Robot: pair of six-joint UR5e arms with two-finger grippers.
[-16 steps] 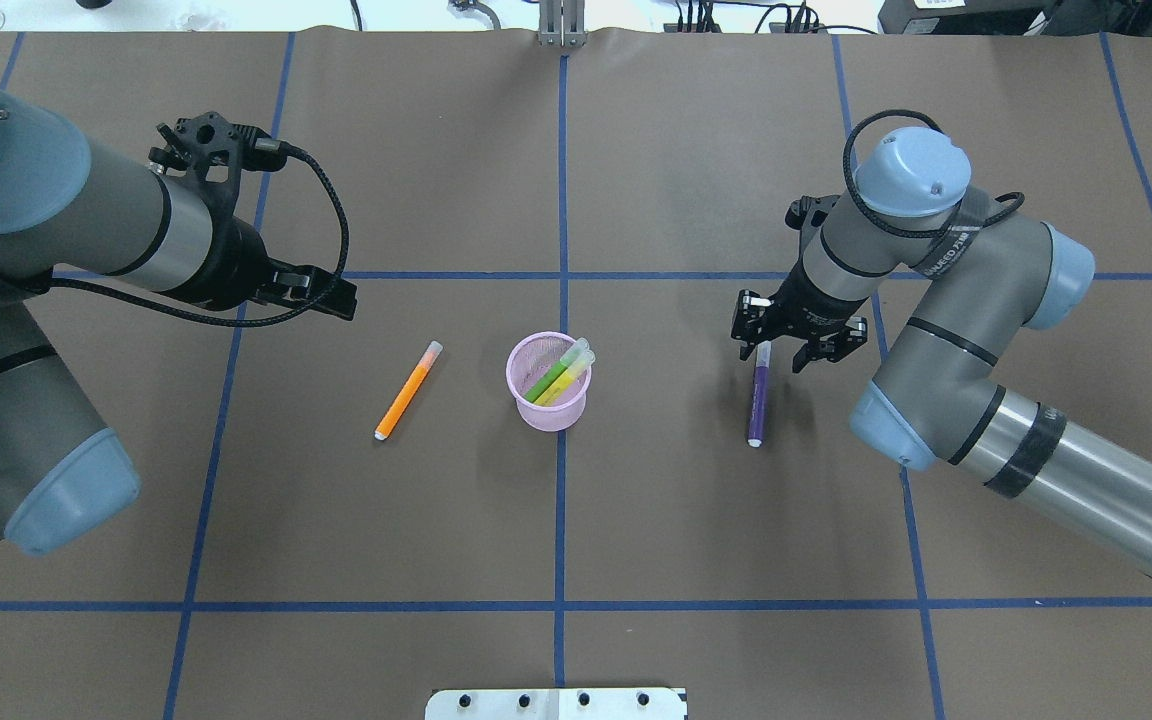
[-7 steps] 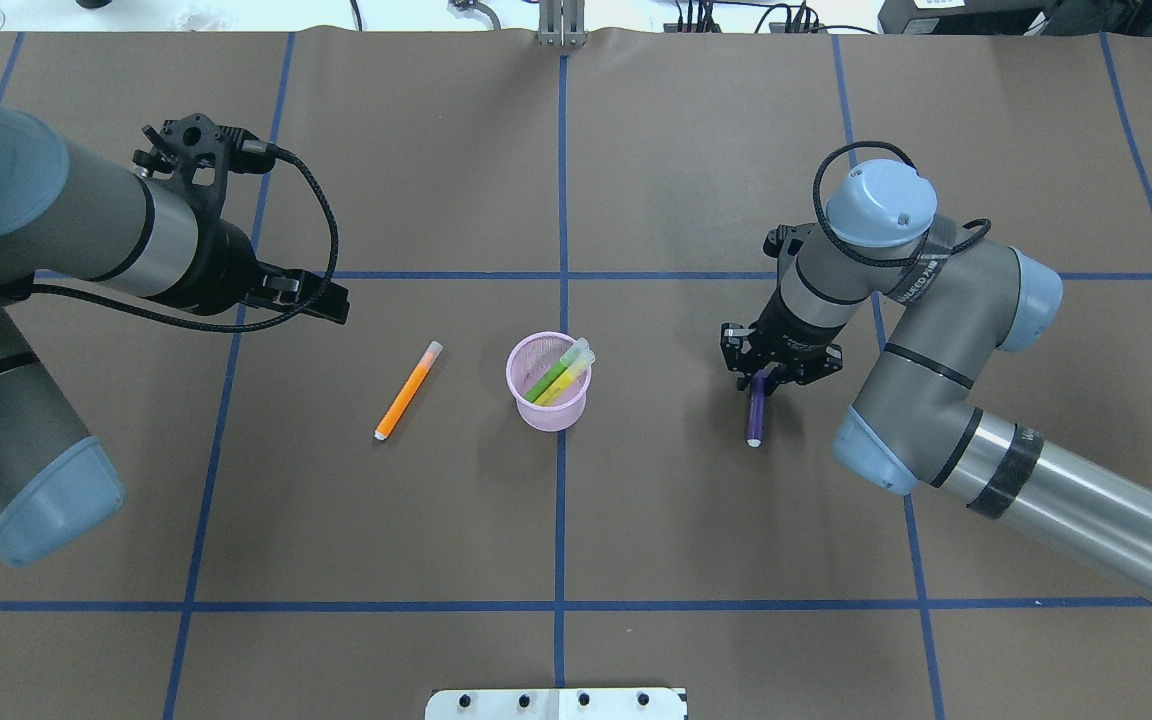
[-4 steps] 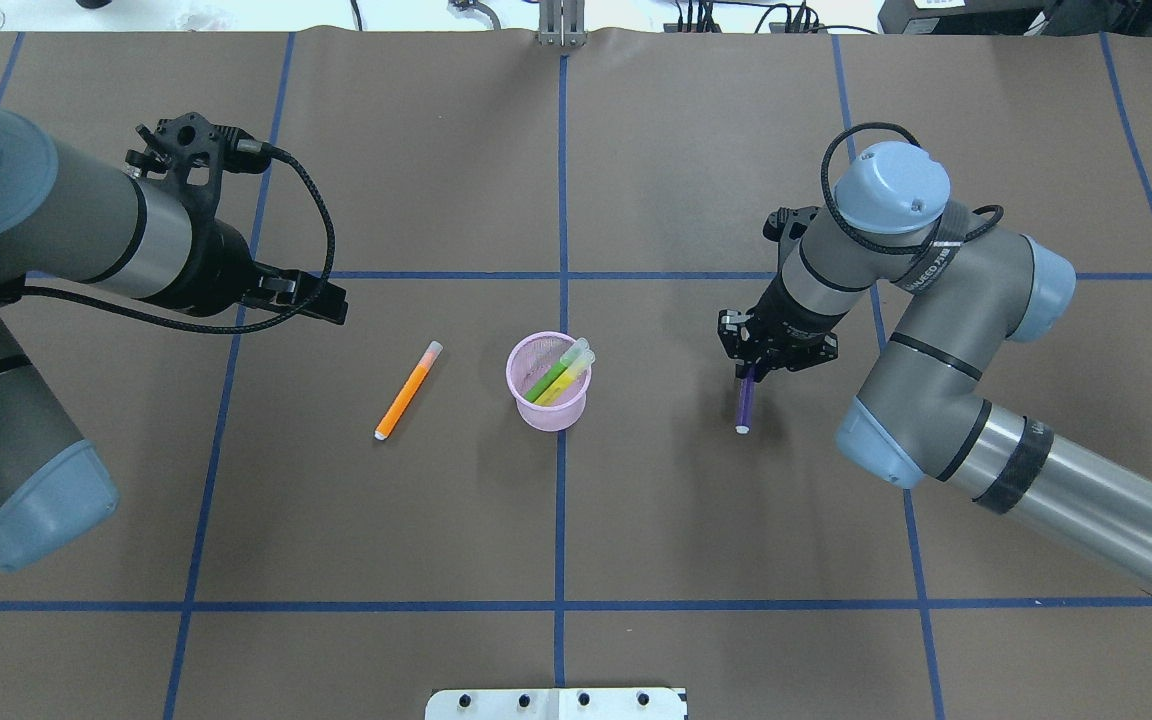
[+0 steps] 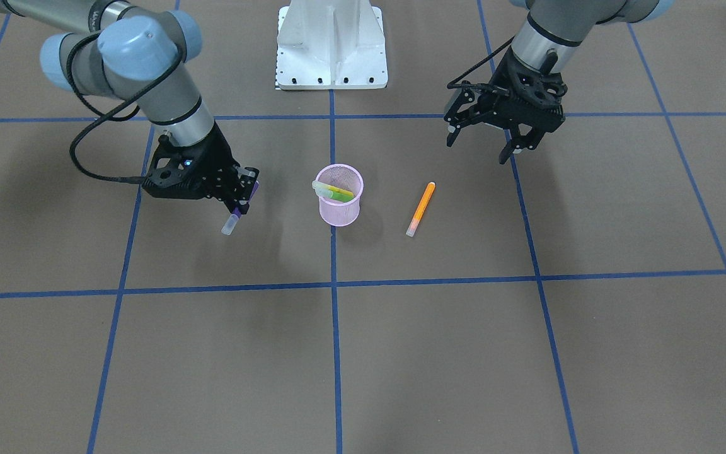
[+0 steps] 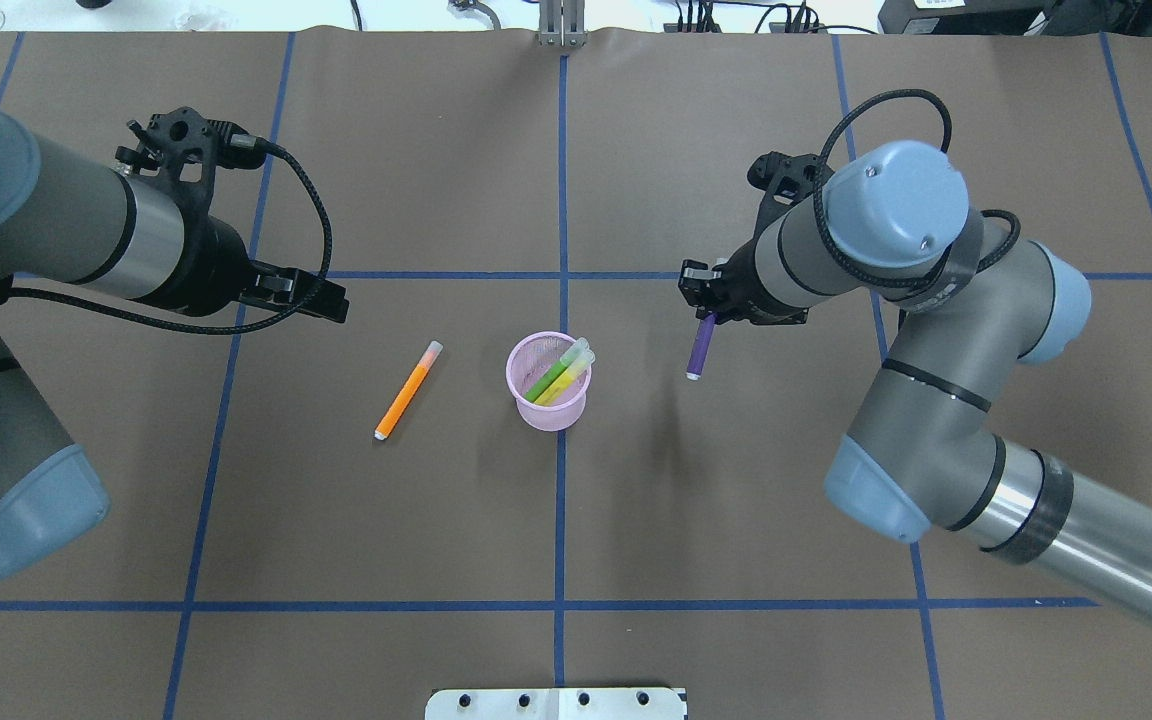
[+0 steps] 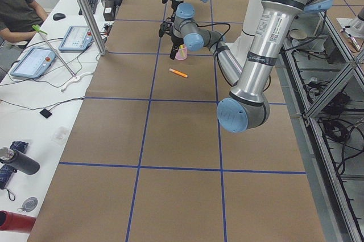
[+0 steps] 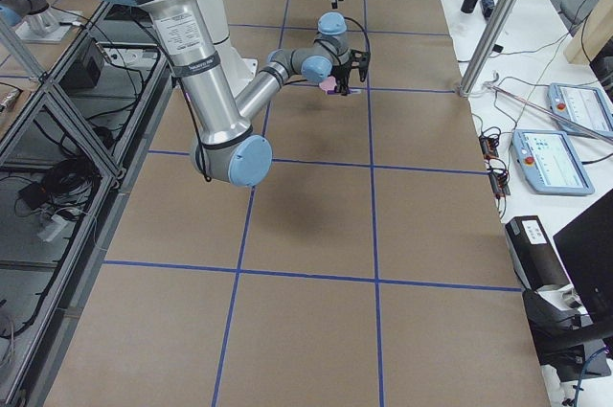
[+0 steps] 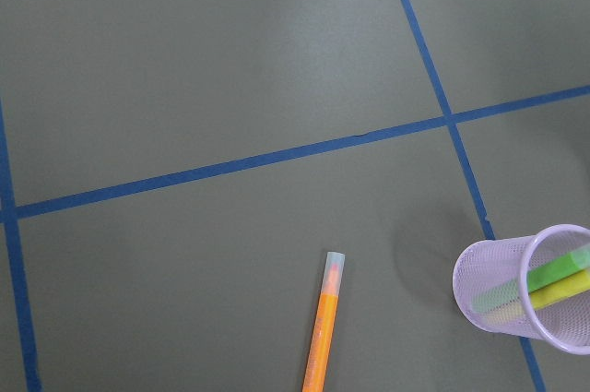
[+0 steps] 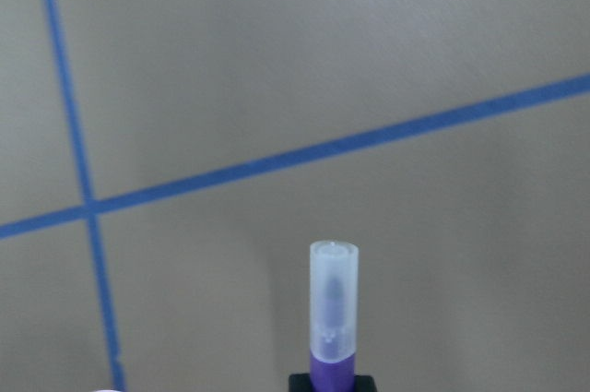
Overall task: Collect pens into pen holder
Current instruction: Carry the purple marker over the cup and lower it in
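The pink mesh pen holder [image 5: 546,412] [image 4: 338,215] [image 8: 496,311] stands upright at the table's middle, with a green pen [image 5: 548,380] and a yellow pen [image 8: 557,291] leaning inside. An orange pen [image 5: 408,390] [image 4: 421,208] [image 8: 323,337] lies flat on the table on the left arm's side of the holder. My right gripper [image 5: 708,308] [image 4: 238,197] is shut on a purple pen [image 5: 701,346] [image 9: 332,318] and holds it in the air, apart from the holder. The left gripper [image 4: 479,150] [image 5: 328,300] hovers open with nothing in it, beyond the orange pen.
The robot's white base plate [image 4: 331,44] [image 5: 556,703] sits at the table's near edge. Blue tape lines [image 5: 562,200] grid the brown table cover. A person [image 6: 17,8] sits at a side bench with tablets [image 6: 34,62].
The right gripper shut on the purple pen, lifted it off the table and carried it toward the holder. The left arm only drifted slightly.
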